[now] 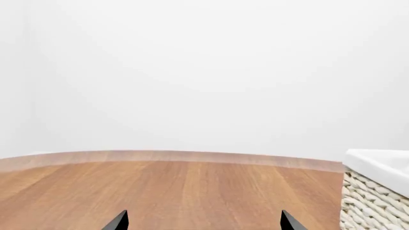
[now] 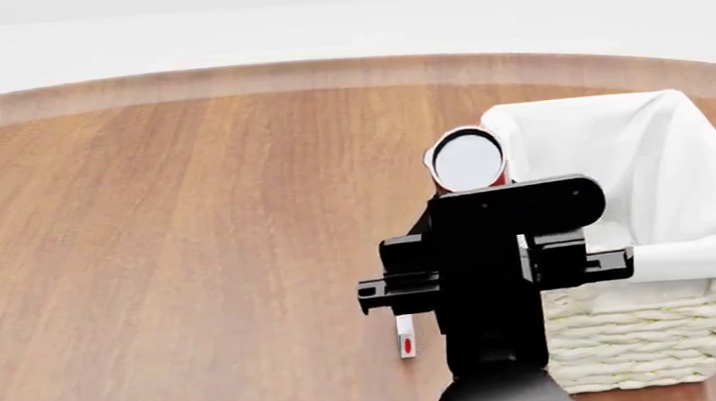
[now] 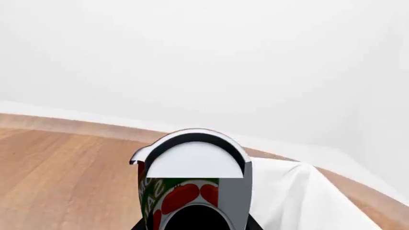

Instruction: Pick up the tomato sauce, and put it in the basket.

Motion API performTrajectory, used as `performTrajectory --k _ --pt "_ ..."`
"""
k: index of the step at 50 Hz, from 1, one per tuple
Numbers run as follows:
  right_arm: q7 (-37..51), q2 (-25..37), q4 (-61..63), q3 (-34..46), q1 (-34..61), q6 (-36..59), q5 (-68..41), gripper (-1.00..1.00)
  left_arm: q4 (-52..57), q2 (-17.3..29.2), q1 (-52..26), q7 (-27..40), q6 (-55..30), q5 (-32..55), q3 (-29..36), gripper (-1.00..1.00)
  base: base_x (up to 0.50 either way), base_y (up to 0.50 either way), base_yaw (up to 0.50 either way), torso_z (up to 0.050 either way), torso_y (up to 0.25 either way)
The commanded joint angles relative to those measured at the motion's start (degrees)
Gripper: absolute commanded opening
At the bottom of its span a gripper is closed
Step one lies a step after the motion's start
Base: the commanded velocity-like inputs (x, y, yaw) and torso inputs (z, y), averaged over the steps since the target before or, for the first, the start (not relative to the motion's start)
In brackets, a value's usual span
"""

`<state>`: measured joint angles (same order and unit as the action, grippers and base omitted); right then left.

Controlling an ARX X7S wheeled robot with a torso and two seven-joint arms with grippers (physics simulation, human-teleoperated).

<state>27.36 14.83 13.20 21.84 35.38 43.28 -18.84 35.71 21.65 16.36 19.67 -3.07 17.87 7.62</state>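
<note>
Can (image 2: 468,160) pinched in right claw (image 3: 191,211), up beside basket (image 2: 665,264), next over the rim and let go; left claw (image 1: 203,221) spread, idle.

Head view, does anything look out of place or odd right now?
Nothing is spilled or damaged. The tomato sauce is held up off the table in the right hand, beside the basket. One oddity: a small white and red item lies on the table near the basket; too small to identify.
</note>
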Motion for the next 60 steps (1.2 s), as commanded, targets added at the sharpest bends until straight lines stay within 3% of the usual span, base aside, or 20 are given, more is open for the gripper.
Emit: performTrajectory --k 1,39,60 --pt "-1.59 0.10 -4.67 -2.47 6.00 1.92 0.43 -1.00 -0.34 0.13 -0.08 0.14 0.19 0.27 -0.01 1.00 0.00 0.00 0.00 0.000 0.000" --pt "-3.69 1.52 -24.60 -5.00 21.30 1.52 1.59 -1.00 -1.31 0.43 -0.43 0.40 1.00 0.84 0.31 1.00 0.00 0.00 0.00 0.000 0.000" --pt "-7.80 1.66 -45.47 -3.29 32.37 -0.24 3.61 -1.00 -1.75 0.54 -0.71 0.65 1.07 1.03 0.74 1.00 0.00 0.00 0.00 0.000 0.000"
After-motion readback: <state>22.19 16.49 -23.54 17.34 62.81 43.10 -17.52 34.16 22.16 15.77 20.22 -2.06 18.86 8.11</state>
